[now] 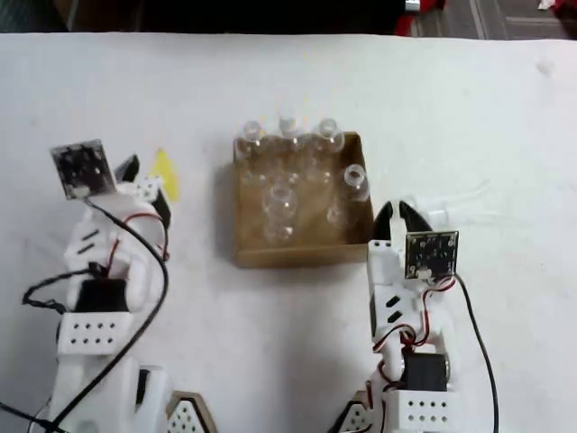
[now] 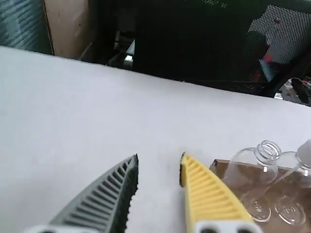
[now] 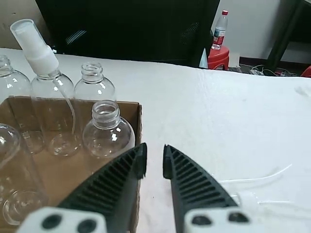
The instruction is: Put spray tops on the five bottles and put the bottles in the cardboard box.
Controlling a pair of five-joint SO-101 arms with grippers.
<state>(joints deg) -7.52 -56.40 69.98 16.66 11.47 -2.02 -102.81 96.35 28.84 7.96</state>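
across the white surface (image 1: 270,81), a cardboard box (image 1: 297,255) sits at the middle with five clear bottles (image 1: 281,206) standing upright inside it. three stand in a row along the far wall and two nearer the arms. the middle one of the far row, the capped bottle (image 1: 288,124), wears a white spray top. the other four have open necks. loose spray tops lie flat on the surface near the right arm, on the side away from the box, their thin tubes stretched out beside them.

the left fingers (image 2: 194,179), one grey and one yellow, are spread apart over bare surface just off the box's left side, pinching nothing. the right fingers (image 3: 136,160), both black, stand with a narrow gap between them just beside the box's near right corner, also pinching nothing.

beyond the far edge of the surface the room is dark. a brown panel (image 2: 68,24) stands at one end, and a drink bottle (image 3: 220,29) with a red cap stands by a red object (image 3: 218,56) near a pale wall.
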